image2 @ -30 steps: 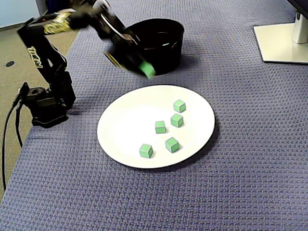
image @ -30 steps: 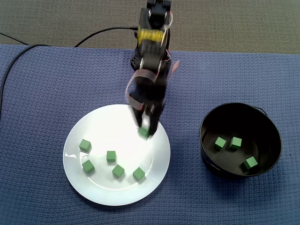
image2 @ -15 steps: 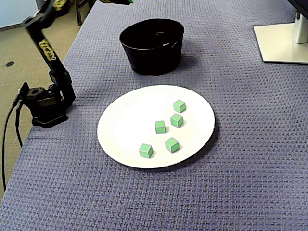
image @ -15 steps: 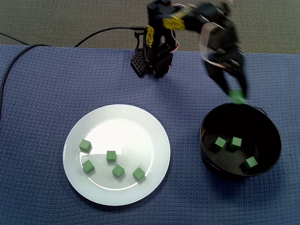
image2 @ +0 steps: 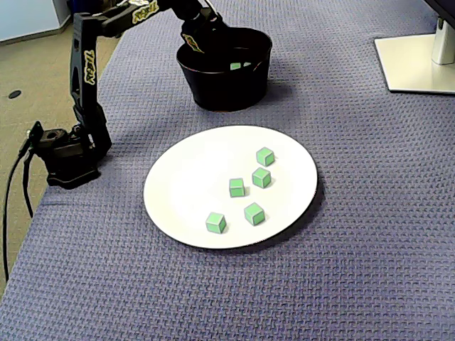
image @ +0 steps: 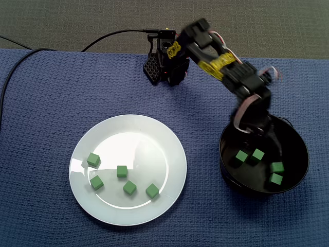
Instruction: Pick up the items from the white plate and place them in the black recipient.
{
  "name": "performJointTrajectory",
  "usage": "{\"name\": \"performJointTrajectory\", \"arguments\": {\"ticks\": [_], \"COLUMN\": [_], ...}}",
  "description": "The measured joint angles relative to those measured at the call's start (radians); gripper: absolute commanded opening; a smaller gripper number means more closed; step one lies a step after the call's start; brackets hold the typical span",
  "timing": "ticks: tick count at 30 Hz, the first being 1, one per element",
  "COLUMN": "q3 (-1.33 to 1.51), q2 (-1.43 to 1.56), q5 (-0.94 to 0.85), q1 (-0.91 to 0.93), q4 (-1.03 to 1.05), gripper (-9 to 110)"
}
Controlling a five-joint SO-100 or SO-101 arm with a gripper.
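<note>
Dropped into the bowl point(image: 297, 144), my gripper point(image: 251, 131); new cube point(image: 276, 167) lies just beyond; fingers apart, but gap blurred, can't tell how wide or whether still moving.

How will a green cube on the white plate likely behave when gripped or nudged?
The green cube has flat faces, so it probably won't roll. It is small beside the plate, so likely light. The white plate looks glossy, so a nudge may slide it.
</note>
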Motion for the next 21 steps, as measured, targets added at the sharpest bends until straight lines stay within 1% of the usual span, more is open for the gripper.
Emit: {"name": "performJointTrajectory", "arguments": {"ticks": [2, 6, 9, 13, 15, 17, 21], "q3": [0.0, 0.005, 0.063, 0.164, 0.201, 0.224, 0.233], "q2": [0.121, 0.298, 0.347, 0.33, 0.279, 0.21, 0.06], "q5": [0.058, 0.133, 0.144, 0.175, 0.184, 0.187, 0.186], "q1": [0.106, 0.413, 0.66, 0.894, 0.988, 1.042, 1.065], "q4": [0.055, 0.132, 0.147, 0.123, 0.091, 0.063, 0.006], "gripper": [38, 40, 41, 42, 42, 41, 40]}}
